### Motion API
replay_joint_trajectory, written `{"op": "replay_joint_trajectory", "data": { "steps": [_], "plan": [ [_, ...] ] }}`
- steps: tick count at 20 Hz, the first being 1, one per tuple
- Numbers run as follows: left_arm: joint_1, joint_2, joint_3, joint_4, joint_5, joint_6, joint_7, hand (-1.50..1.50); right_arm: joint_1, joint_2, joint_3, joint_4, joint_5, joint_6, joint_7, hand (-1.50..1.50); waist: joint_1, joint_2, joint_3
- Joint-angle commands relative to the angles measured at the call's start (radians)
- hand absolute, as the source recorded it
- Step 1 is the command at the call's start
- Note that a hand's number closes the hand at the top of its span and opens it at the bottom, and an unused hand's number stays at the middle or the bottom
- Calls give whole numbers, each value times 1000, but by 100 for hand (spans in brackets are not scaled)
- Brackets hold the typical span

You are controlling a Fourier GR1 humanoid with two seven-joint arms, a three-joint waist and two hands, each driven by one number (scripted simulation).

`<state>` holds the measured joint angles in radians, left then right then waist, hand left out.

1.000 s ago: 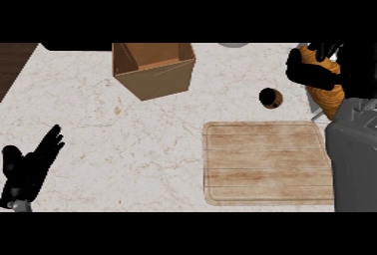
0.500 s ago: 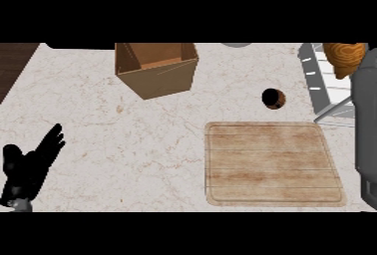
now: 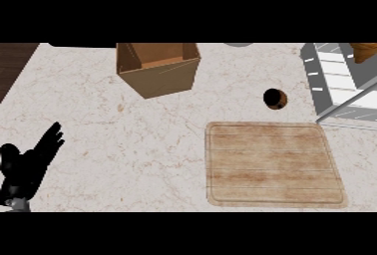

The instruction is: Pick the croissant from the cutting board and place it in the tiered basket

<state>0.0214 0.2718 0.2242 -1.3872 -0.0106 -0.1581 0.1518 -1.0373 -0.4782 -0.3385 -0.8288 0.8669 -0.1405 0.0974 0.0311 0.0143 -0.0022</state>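
Note:
The croissant (image 3: 364, 51) lies in the grey tiered basket (image 3: 333, 79) at the counter's far right, only its left part showing at the view's edge. The wooden cutting board (image 3: 273, 163) at the lower right has nothing on it. My left hand (image 3: 28, 167) rests open at the lower left edge, fingers pointing up and to the right. My right hand and arm do not show anywhere in the head view.
An open cardboard box (image 3: 158, 67) stands at the back, left of centre. A small dark brown round object (image 3: 275, 98) sits between the box and the basket. Dark wood (image 3: 13, 60) borders the marble counter at the upper left.
My right hand, which held the croissant over the basket, has let go and drawn out of view to the right. The croissant now lies in the basket. The left hand stayed put.

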Motion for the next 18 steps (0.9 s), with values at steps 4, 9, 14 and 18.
{"op": "replay_joint_trajectory", "data": {
  "steps": [4, 9, 14, 18],
  "plan": [
    [15, -1, -8, -11, -3, -12, -17, 0, -52, -179, 161, 151, 255, -32, -76, 150, 23, 3, 2],
    [-62, -13, -22, 9, -21, 17, 31, 0, -105, -231, 200, 301, 318, -82, -211, 150, 18, 7, 3],
    [-47, 5, 5, 13, 18, -21, 30, 0, -184, -268, 201, 436, 351, -103, -281, 150, 26, 5, 3],
    [-36, -9, -10, -1, 4, -11, 34, 0, -232, -298, 226, 507, 389, -52, -319, 150, 26, 4, 3]
  ]
}}
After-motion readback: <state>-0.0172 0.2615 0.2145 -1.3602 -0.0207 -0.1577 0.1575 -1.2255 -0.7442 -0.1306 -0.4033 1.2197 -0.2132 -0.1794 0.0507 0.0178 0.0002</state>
